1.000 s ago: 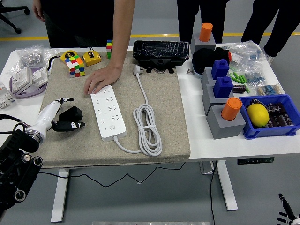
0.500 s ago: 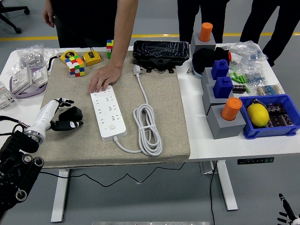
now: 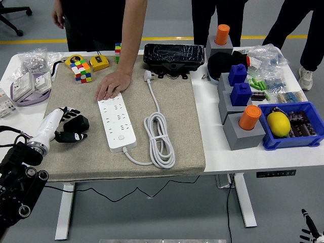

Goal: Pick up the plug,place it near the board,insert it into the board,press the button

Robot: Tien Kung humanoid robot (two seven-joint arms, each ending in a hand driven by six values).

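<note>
Beige matting (image 3: 76,152) covers our table. At far left our left hand (image 3: 66,124) curls round the black plug (image 3: 76,122), though we cannot tell if the grip is firm; it may slip. A person's hand (image 3: 112,83) steadies the board (image 3: 117,123). Our right hand is cut off.

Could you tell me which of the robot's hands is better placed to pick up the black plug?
The left hand: its fingers already curl around the black plug on the mat's left side. The right hand barely shows at the bottom right corner.
</note>
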